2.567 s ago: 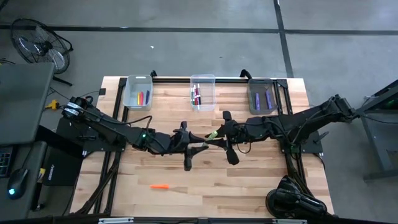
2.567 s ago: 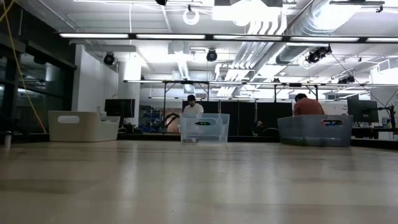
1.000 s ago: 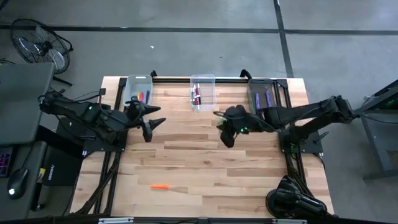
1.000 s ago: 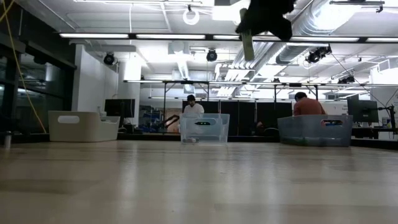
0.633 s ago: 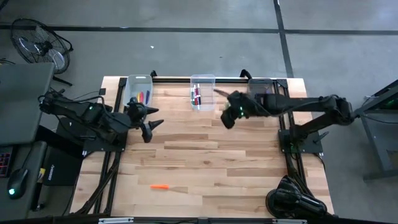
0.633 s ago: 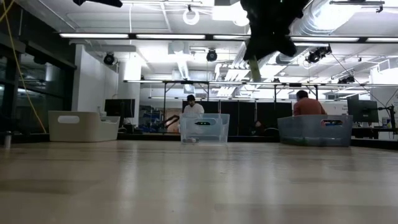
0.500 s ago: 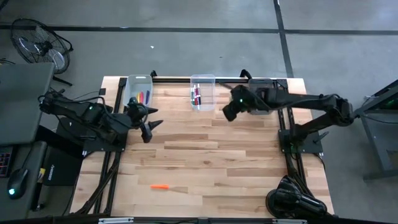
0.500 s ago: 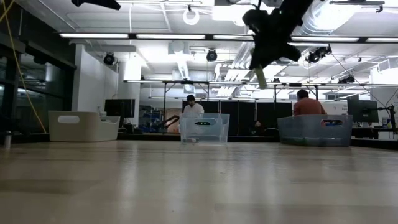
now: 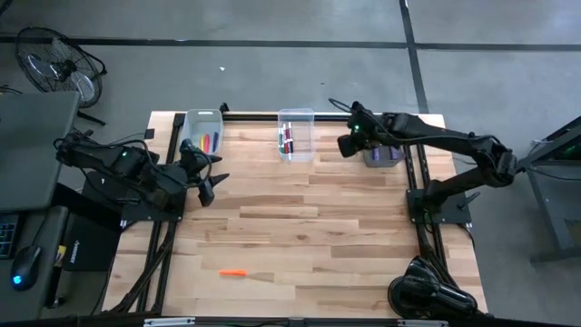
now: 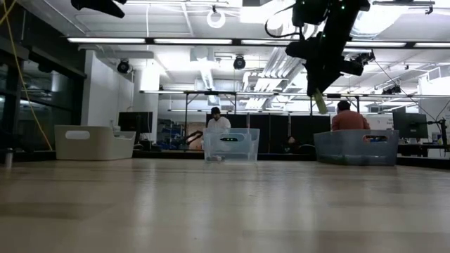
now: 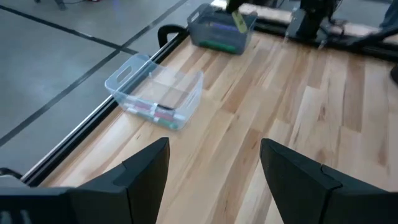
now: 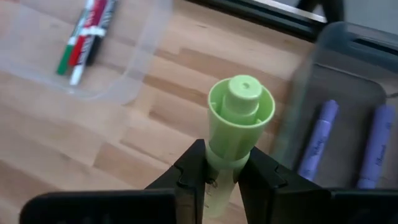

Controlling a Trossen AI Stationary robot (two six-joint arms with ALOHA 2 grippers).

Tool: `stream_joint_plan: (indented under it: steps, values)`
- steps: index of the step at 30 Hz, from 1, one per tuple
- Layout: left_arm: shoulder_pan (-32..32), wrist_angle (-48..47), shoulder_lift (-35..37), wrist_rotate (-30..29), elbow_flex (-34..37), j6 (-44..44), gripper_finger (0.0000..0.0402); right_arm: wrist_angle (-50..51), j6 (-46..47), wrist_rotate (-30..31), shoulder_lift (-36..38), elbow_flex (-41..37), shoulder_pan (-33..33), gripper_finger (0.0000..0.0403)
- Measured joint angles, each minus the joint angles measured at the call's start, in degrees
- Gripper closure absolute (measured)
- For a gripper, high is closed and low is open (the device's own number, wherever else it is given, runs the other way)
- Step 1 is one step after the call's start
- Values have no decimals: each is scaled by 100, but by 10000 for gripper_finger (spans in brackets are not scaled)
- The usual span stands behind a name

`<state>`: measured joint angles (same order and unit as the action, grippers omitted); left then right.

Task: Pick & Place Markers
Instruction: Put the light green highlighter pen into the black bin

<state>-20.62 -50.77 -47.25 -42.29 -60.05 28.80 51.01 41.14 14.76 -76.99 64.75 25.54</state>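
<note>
Your right gripper (image 12: 222,171) is clamped on a light green marker (image 12: 239,122), fingers pinching the barrel with the capped end sticking out ahead of them. From above, that gripper (image 9: 349,143) hangs at the far right of the table (image 9: 300,236), just beside the inner wall of the grey bin (image 9: 385,154) and not yet over it. In the low view the marker (image 10: 320,102) points down and a little tilted, well above the tabletop, with the grey bin (image 10: 356,147) below and to one side. Two purple markers (image 12: 346,140) lie side by side in that grey bin, seen from the right wrist. The clear middle bin (image 9: 296,133) at the far edge holds a few markers in red, green and black-and-white (image 12: 86,38). The left bin (image 9: 201,132) holds red and yellow ones (image 9: 210,143), too small to count. One orange marker (image 9: 233,272) lies alone on the wood near the front edge, left of centre, well apart from both arms. Your left gripper (image 9: 205,186) waits over the left side of the table, near the left bin, fingers (image 11: 144,169) spread apart with nothing between them. Beyond the table, two people (image 10: 218,119) sit at desks in the room.
</note>
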Motion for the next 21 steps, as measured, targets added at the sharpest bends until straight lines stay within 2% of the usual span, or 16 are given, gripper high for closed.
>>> stream_joint_plan:
  steps: [6, 14, 21]
  values:
    - [-1, -456, 318, 152, 2, 6, 153, 183, 93, 42, 2, 0, 296, 344]
    - [-2, -747, 691, 261, 2, 7, 153, 874, 442, 600, 2, 2, 610, 342]
    - [-2, -895, 783, 401, 2, 4, 153, 1098, 564, 856, 2, 2, 886, 344]
